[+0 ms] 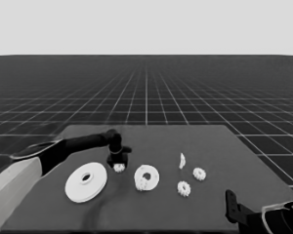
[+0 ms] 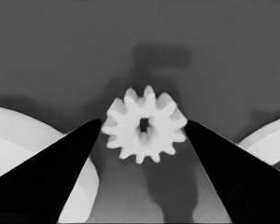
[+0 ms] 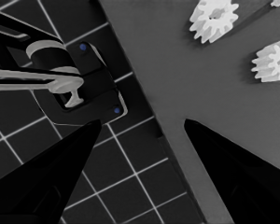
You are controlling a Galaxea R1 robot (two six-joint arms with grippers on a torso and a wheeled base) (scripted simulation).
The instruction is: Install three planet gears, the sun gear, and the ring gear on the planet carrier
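Left gripper: positioned over the table between the two round parts, arm reaching in from the left edge. In the left wrist view its two pointed black fingers stand at either side of a planet gear, their tips meeting the teeth on both flanks; the pincer is closed on this gear. The gear is small, white and matt, with blunt teeth and a small centre hole. In the head view it shows just under the fingertips; whether it touches the table cannot be told.

Larger round part: a smooth white disc with a raised hub and small centre hole, lying flat just left of the left gripper.

Smaller round part: a flat white ring with a wide centre hole, right of the gripper. One toothed gear sits on its near edge.

Two further gears lie loose on the table to the right, one nearer the camera and one farther right, apart from each other. A thin white piece, curved and narrow, stands just behind them.

Right gripper: parked at the lower right corner of the head view. Its wrist view shows the fingers spread with nothing between them, over the table corner and the floor grid.
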